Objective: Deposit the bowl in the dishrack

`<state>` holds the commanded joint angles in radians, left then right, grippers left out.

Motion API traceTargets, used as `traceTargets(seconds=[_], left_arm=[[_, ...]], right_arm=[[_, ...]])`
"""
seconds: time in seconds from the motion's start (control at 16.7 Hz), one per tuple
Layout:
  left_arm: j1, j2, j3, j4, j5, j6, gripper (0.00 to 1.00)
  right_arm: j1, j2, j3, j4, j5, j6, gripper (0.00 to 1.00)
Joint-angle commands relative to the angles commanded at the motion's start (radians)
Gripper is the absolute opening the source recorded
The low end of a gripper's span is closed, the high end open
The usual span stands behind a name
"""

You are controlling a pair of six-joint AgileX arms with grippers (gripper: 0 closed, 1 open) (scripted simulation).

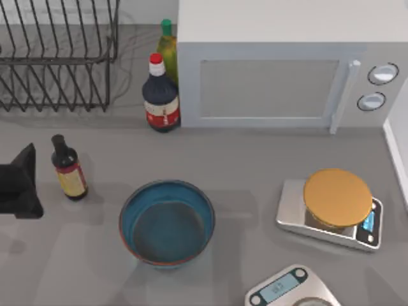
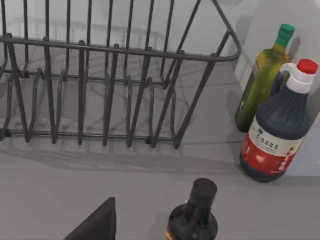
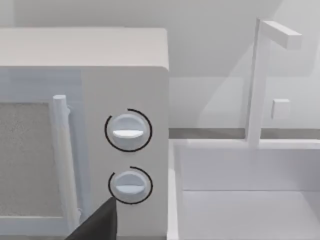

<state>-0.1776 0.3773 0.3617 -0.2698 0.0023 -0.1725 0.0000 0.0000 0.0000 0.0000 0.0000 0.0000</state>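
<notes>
From above, the round, deep blue bowl with a dark inside (image 1: pixel 167 222) sits upright near the front edge of the grey tabletop (image 1: pixel 248 159), a bit left of the middle. The black wire dishrack (image 1: pixel 57 54) stands at the back left corner. The left gripper (image 1: pixel 19 185) waits at the left edge; I cannot tell if its claw is open.

The left wrist view shows the dishrack (image 2: pixel 110 90) beside a big dark sauce bottle with a red cap (image 2: pixel 277 132).

The right wrist view faces the white microwave (image 3: pixel 85 130).
</notes>
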Motion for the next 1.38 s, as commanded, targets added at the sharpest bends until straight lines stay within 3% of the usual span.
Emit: traceTargets(seconds=[0.54, 0.84, 1.14, 1.38], left_arm=[[-0.361, 0.961, 0.76, -0.583, -0.003, -0.346, 1.0], [-0.532, 1.371, 1.119, -0.851, -0.001, -0.513, 1.0], [-0.634, 1.611, 1.343, -0.998, 0.0, -0.612, 1.0], [-0.647, 1.643, 1.375, -1.018, 0.0, -0.626, 1.0]], right_arm=[[0.0, 0.0, 0.0, 0.0, 0.0, 0.0, 1.0], [0.0, 0.0, 0.0, 0.0, 0.0, 0.0, 1.0], [0.0, 0.0, 0.0, 0.0, 0.0, 0.0, 1.0], [0.0, 0.0, 0.0, 0.0, 0.0, 0.0, 1.0]])
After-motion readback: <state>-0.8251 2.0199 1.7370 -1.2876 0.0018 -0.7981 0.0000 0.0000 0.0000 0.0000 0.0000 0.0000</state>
